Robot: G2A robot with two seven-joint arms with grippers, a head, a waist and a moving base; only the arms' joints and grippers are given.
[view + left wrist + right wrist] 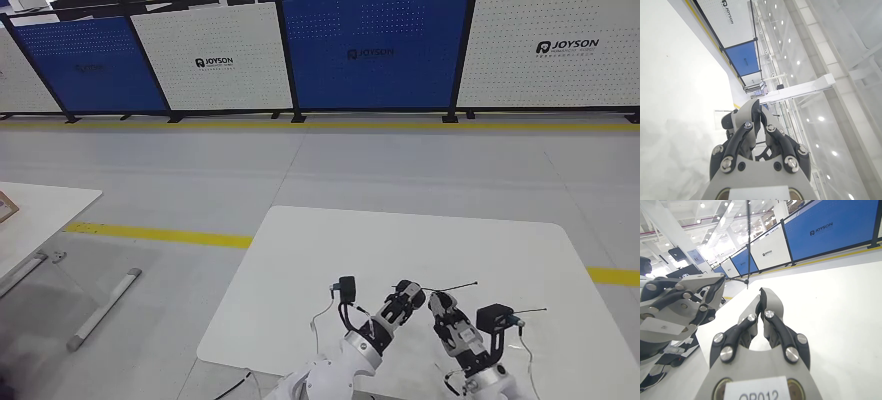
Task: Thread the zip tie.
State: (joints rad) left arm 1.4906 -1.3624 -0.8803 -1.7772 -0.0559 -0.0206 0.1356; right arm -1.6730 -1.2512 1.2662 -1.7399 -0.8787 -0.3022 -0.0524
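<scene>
The left claw (759, 108) is closed on the zip tie (747, 281), pinching the thin black strap between its pads (755, 117), with a short stretch showing on either side of the fingertips. Just past its tips sits the tie's small head, and a long run of strap rises from there. The right claw (762, 291) is just beside the left, closed with nothing visible between its pads, its tips near the head. Both are above the white tabletop (400, 240)

Black zip tie (749, 253) (white table (829, 317))
</scene>
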